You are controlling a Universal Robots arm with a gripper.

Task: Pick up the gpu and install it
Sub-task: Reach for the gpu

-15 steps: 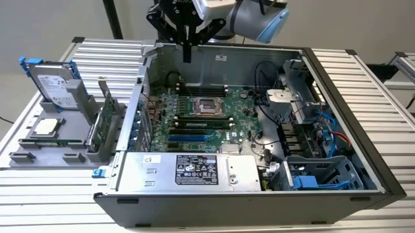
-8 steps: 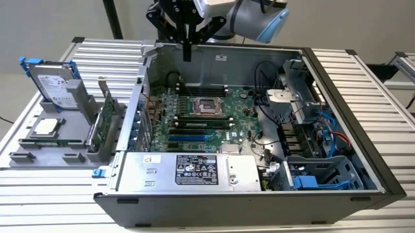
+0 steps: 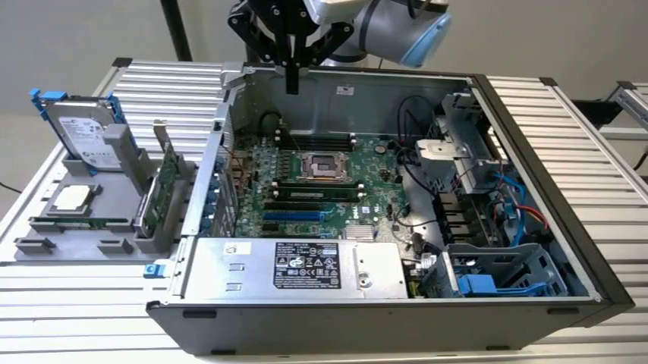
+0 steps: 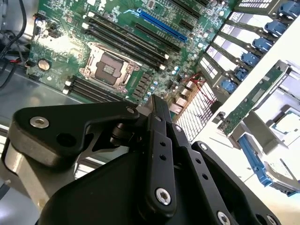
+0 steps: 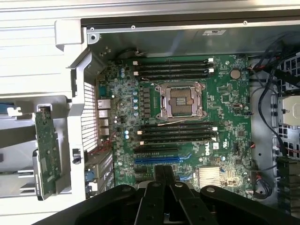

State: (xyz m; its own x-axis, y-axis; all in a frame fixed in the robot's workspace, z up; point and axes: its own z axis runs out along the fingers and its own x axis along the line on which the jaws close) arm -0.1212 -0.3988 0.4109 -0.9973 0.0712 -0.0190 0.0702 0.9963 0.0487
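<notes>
the gripper [image 3: 293,82] is hanging high over the far edge of the open computer case [image 3: 354,334], near its corner on the exterior view's left. its two fingers are pressing together and are holding nothing. the gpu [image 3: 154,199] is not sitting in the case. it is standing on its edge in a grey holder [image 3: 61,244] by the table [image 3: 91,307] edge on the exterior view's left, just beside the case wall [image 3: 218,163].

i am thinking the job right now is getting to the gpu. to do it well, the fingers are needing to open wide and come straight down over the card's top edge, one finger on each flat side. holding it near the middle is looking best, so the card is not tipping.

other things are sitting close. a silver hard drive [image 3: 86,133] with blue rails is standing in the same holder, nearer the table's far edge. a small square chip [image 3: 71,199] is lying flat there too. the tall case wall is leaving little room on that side of the card. inside the case, a green board [image 5: 225,103] is lying flat with a blue slot [image 5: 159,159], and black wires [image 3: 415,152] are hanging nearby.
</notes>
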